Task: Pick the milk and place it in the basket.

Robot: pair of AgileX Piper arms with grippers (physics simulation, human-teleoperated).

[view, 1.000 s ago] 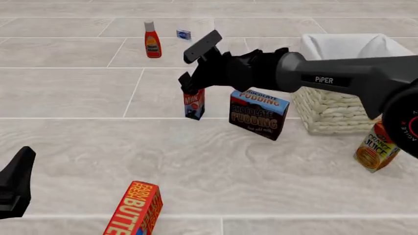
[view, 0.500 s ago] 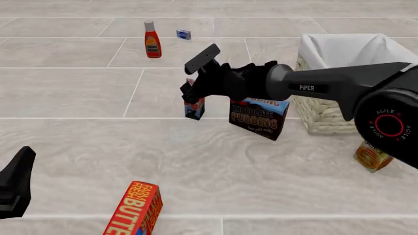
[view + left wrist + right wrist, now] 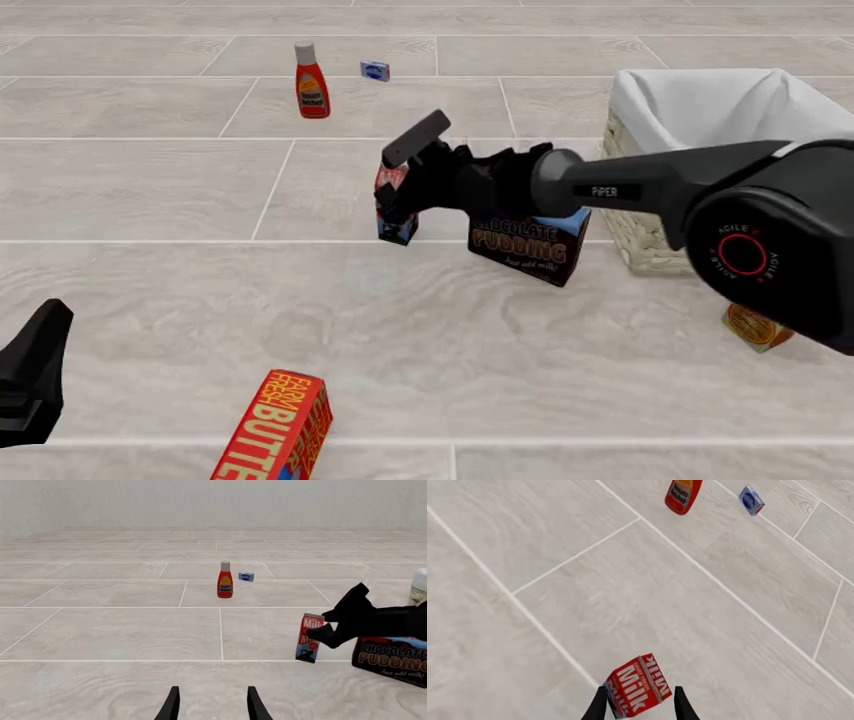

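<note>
The right arm hides much of the milk [image 3: 390, 225], the top of the chocolate pudding box [image 3: 530, 242] and most of the orange juice carton [image 3: 755, 326], the butter box [image 3: 278, 430] runs off the bottom edge, and the small blue packet [image 3: 375, 70] is unreadable.

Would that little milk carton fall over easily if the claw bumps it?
Probably: the milk stands tall on a narrow base, so a sideways nudge could tip it. Its flat sides look stiff, which should suit the right gripper straddling its top.
</note>
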